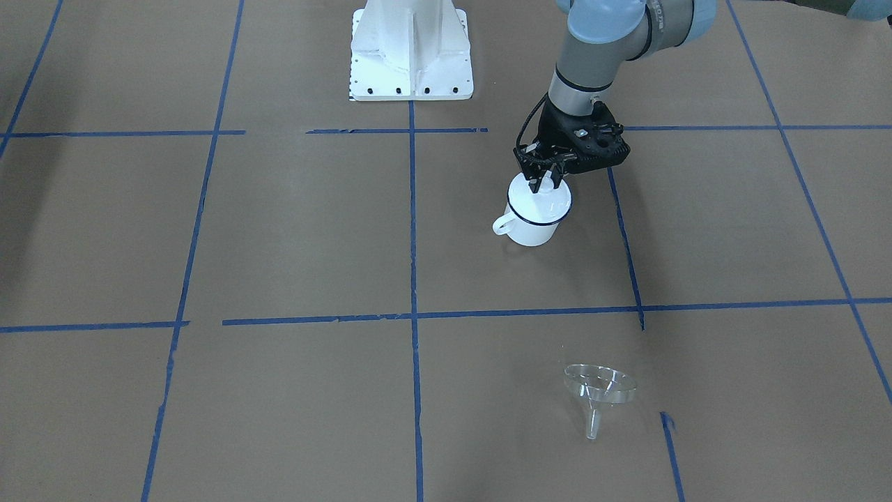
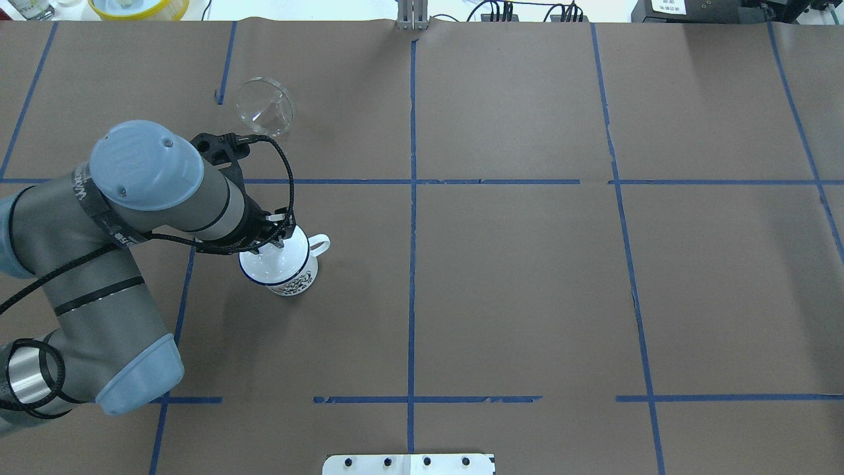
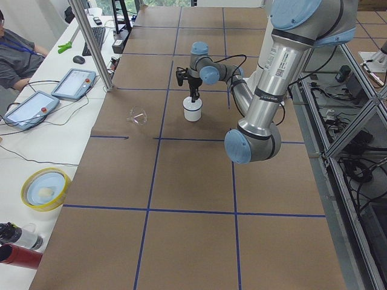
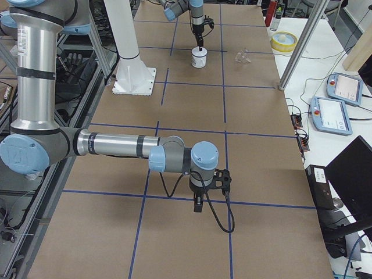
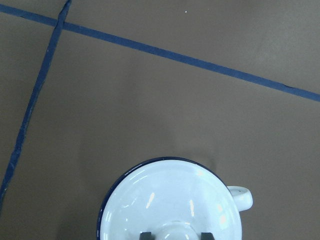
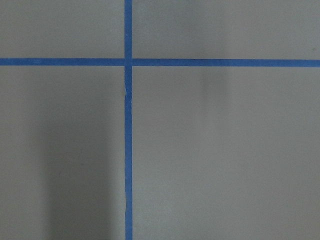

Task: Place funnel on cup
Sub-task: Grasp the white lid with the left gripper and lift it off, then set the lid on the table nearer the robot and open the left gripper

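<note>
The cup (image 1: 533, 229) is a white mug with a dark blue rim, standing upright with a round white lid (image 1: 542, 203) on it. My left gripper (image 1: 544, 184) points straight down over it. In the left wrist view its fingertips (image 5: 145, 235) stand close on both sides of the lid's knob, above the lid (image 5: 170, 200) and beside the cup's handle (image 5: 241, 198). The clear funnel (image 1: 601, 385) lies on its side on the table, apart from the cup; it also shows in the overhead view (image 2: 264, 109). My right gripper (image 4: 197, 203) hangs over bare table; whether it is open or shut cannot be told.
The white robot base (image 1: 411, 63) stands at the table's robot side. A yellow-rimmed bowl (image 3: 43, 188), bottles and two tablets (image 3: 72, 83) lie on the side table beyond the funnel. Blue tape lines cross the brown table.
</note>
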### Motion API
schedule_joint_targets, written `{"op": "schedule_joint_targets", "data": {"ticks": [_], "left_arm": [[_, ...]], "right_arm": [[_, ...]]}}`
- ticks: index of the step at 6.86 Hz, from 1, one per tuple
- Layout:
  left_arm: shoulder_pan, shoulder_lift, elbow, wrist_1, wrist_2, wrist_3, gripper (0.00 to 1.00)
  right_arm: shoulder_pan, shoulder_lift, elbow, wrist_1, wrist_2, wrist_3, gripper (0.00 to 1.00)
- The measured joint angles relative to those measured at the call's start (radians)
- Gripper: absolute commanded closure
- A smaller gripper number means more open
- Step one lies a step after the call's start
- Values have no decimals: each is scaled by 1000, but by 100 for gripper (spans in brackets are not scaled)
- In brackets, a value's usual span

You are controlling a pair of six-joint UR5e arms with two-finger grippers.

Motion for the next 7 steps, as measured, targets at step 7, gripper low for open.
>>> {"op": "schedule_joint_targets", "data": {"ticks": [7], "left_arm": [[-34,215,-355,127,-12,190,100]], "right_arm": [[0,0,-1,0,0,0,0]]}}
